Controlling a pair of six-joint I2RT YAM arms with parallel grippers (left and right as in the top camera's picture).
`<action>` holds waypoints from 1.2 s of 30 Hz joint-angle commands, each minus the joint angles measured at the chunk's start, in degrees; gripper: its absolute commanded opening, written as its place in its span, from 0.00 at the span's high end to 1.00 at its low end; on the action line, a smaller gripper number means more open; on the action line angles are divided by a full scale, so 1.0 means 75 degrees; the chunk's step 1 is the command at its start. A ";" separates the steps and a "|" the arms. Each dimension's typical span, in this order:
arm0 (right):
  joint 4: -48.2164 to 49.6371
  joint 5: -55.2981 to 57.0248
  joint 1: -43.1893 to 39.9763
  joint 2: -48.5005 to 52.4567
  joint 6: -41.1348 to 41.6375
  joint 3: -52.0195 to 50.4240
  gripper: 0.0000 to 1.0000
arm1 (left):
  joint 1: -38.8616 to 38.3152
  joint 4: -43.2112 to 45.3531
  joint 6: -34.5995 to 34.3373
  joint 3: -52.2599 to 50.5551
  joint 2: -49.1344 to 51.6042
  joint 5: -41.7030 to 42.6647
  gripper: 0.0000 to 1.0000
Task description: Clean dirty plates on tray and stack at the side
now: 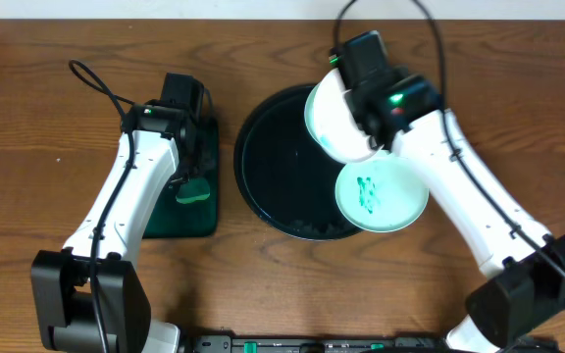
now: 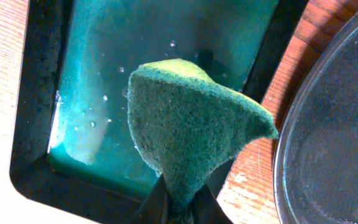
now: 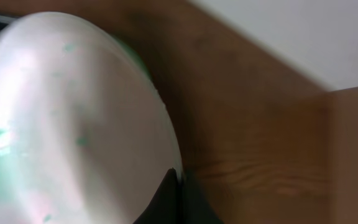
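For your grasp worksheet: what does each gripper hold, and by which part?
Left gripper pinches the green scouring sponge by one corner; right gripper grips a round white plate by its rim.

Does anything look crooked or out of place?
One small round mint-green plate with green smears sits askew across the rim of the large round black tray, overhanging the wooden table. The right gripper holds a white plate tilted.

2 white arms with black joints, black cables, green indicator lights.
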 commanded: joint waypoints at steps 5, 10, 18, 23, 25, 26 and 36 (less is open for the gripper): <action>0.0469 0.3998 0.1177 -0.0012 0.0009 0.0143 0.99 | 0.0032 -0.0009 0.0163 -0.0064 0.0032 -0.0044 0.93; 0.0446 0.4619 0.2022 -0.0012 0.0119 0.0143 0.99 | 0.0032 -0.0009 0.0166 -0.0064 0.0032 -0.0044 0.93; -0.0227 0.5432 0.2914 -0.0009 0.1297 0.0128 0.99 | 0.0032 -0.0009 0.0274 -0.0064 0.0032 -0.0041 0.93; -0.0414 0.5957 0.3101 -0.0009 0.1591 0.0079 0.99 | 0.0032 -0.0009 0.0274 -0.0064 0.0032 -0.0044 0.93; -0.0399 0.6120 0.3168 -0.0009 0.1597 0.0079 0.99 | 0.0032 -0.0009 0.0274 -0.0064 0.0032 -0.0041 0.93; -0.0399 0.6146 0.3200 -0.0009 0.1597 0.0079 0.99 | 0.0032 -0.0009 0.0274 -0.0064 0.0032 -0.0041 0.93; -0.0437 0.4905 0.3255 0.0087 0.1501 0.0079 0.99 | 0.0032 -0.0017 0.0274 -0.0064 0.0032 -0.0041 0.93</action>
